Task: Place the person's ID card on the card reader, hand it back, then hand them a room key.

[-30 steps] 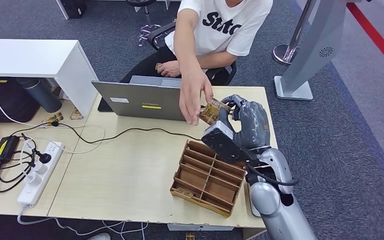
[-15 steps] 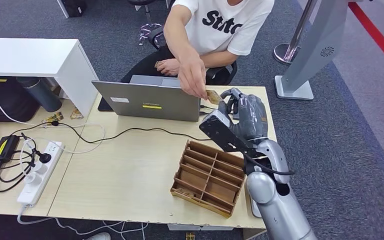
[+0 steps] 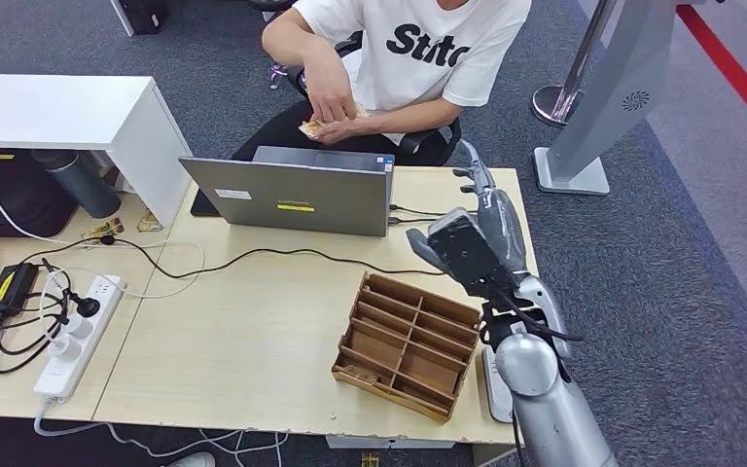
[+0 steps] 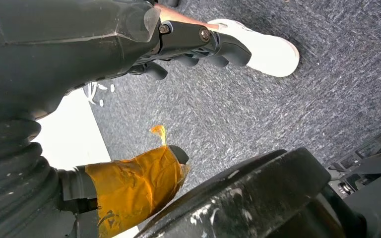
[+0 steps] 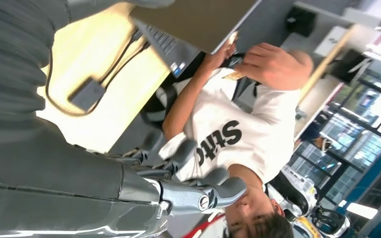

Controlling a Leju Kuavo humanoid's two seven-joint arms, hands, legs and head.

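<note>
The person's hands hold the small tan card (image 3: pixel 315 126) close to their lap behind the laptop; the card (image 5: pixel 233 74) is also in the right wrist view, between their hands. My right hand (image 3: pixel 482 233) hovers over the table's far right corner with its fingers (image 5: pixel 203 196) stretched out toward the person and nothing in them. A wooden compartment tray (image 3: pixel 407 343) lies just left of my right forearm, with a small item in its near-left slot. My left hand (image 4: pixel 178 39) hangs over the carpet beside the table, holding nothing, with orange tape around its thumb (image 4: pixel 134 186).
A grey laptop (image 3: pixel 287 195) stands open at the table's far side, a black cable running from it across the top. A white power strip (image 3: pixel 78 336) with plugs lies at the left. A white flat device (image 3: pixel 491 384) is partly hidden under my right forearm.
The person has taken the card out of my right hand and drawn it back to their lap. My right hand's fingers have spread out straight and now hold nothing.
</note>
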